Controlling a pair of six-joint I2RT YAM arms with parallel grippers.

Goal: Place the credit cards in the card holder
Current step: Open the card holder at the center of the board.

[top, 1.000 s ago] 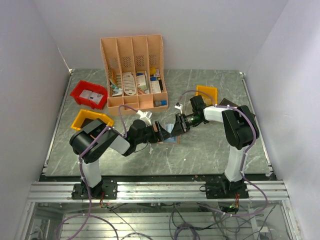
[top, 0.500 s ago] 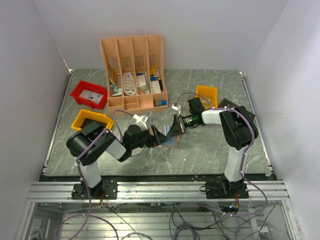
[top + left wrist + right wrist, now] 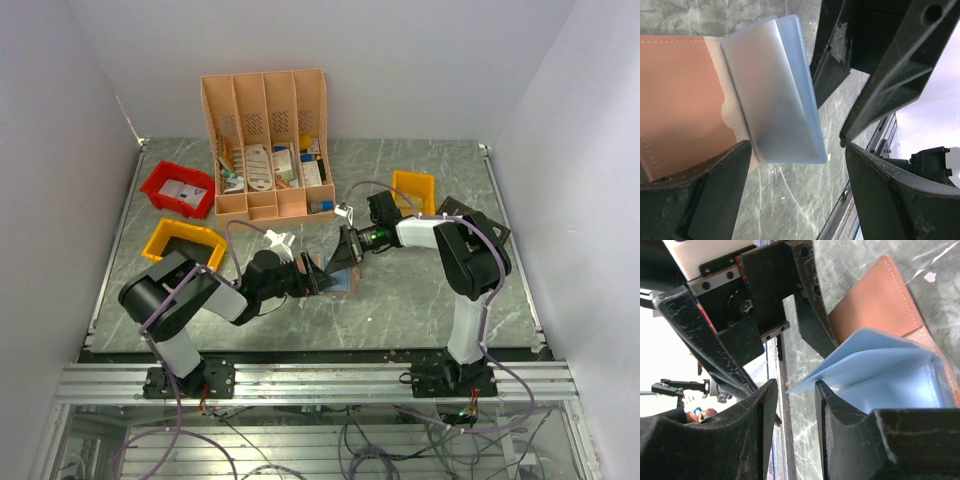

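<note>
The card holder lies open on the table between my two grippers. In the left wrist view its tan face is flat and a pale bluish pocket panel stands up from it. My left gripper is open wide at the panel's edge, one finger against the tan face; from above it sits left of the holder. My right gripper is slightly open, with the blue panel resting on one fingertip and its corner at the gap; from above it is just behind the holder. I see no loose credit cards.
A peach slotted organiser stands at the back. A red bin with a white item and a yellow bin are at the left. Another yellow bin and a black object are at the right.
The right gripper has moved left and slightly back over the holder. The left arm has swung further left and lower, its gripper staying at the holder.
</note>
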